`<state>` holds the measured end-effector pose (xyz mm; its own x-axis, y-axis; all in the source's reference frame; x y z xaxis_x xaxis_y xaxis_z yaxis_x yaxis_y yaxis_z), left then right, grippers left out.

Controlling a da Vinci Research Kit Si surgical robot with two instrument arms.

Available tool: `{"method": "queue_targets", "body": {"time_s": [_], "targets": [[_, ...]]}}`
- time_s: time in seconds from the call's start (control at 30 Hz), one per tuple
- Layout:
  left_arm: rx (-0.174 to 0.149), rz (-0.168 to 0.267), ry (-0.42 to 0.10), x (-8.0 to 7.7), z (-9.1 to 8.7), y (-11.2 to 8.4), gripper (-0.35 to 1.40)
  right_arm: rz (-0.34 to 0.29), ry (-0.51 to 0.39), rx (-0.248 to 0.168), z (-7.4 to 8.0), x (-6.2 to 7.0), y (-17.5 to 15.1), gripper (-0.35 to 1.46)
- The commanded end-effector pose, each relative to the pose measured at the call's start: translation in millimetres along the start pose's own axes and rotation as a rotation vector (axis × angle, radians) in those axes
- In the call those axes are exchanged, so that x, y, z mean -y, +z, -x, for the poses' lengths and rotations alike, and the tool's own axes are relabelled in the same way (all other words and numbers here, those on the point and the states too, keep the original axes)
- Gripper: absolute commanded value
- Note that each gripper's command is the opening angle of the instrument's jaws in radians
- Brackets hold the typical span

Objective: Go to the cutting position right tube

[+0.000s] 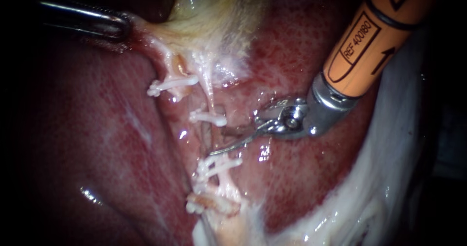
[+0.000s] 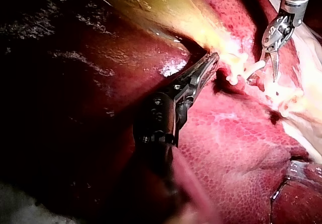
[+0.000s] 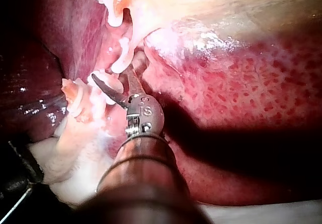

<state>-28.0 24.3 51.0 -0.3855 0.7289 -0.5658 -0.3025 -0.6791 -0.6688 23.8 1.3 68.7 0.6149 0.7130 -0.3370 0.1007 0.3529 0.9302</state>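
R instrument [image 1: 221, 140] open astride tube [image 1: 208, 100], 4 clips [image 1: 209, 117]; L instrument [image 1: 122, 27] grips gallbladder [image 1: 214, 12].

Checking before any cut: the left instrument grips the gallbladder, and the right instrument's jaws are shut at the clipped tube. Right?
No: the right instrument's jaws stand open at the clipped tube, as the endoscope view shows. The left instrument does grip the gallbladder.

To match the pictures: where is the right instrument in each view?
Endoscope view: right instrument from upper right, jaws open at white clips.
Left wrist view: right instrument beyond left instrument, at the clips.
Right wrist view: right instrument, its own, jaws at the clips.
Landmark: the clips.
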Motion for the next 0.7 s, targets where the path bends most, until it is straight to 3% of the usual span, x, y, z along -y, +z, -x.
{"method": "queue_targets", "body": {"time_s": [0.03,0.23,0.43,0.7], "targets": [[0.0,0.0,0.0,0.0,0.0,0.0,-0.35,-0.015,-0.002,-0.017,-0.2,0.1,0.0,1.37],[0.0,0.0,0.0,0.0,0.0,0.0,-0.35,-0.104,0.006,-0.069,-0.9,0.3,0.8,1.37],[0.0,0.0,0.0,0.0,0.0,0.1,-0.35,-0.152,0.009,-0.125,-1.7,0.1,1.6,1.37],[0.0,-0.001,0.0,0.0,-0.1,0.2,-0.35,-0.188,0.017,-0.167,-2.7,-0.4,2.9,1.37]]}}
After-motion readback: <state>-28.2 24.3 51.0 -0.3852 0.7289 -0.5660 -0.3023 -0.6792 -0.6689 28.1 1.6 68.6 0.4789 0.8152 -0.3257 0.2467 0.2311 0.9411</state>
